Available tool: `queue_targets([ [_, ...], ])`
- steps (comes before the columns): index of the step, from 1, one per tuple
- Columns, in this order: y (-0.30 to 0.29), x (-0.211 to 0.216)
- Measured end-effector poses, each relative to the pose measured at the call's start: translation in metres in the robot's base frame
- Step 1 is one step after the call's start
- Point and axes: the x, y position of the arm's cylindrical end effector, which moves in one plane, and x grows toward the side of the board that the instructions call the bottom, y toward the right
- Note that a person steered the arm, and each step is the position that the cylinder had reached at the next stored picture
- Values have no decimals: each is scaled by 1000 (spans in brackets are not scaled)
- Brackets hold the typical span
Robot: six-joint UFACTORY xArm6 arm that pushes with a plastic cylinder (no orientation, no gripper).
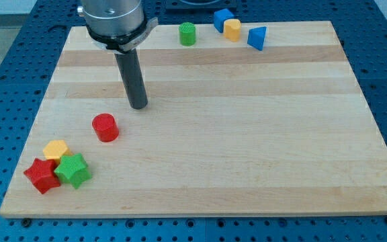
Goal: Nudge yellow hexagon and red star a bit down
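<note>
The yellow hexagon (56, 150) sits near the board's bottom left corner. The red star (41, 175) lies just below it and to its left, touching it. A green star (72, 170) touches both on their right side. My tip (138, 105) rests on the board well above and to the right of this cluster. A red cylinder (105, 128) stands between my tip and the cluster, a little below and left of the tip.
Along the view's top edge stand a green cylinder (188, 33), a blue cube (222, 19), a yellow cylinder (232, 29) touching that cube, and a blue triangular block (257, 37). The wooden board (247, 134) lies on a blue perforated table.
</note>
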Motion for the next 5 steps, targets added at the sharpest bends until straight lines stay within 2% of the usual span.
queue_targets([
  [2, -60, 57],
  [4, -67, 48],
  [5, -90, 52],
])
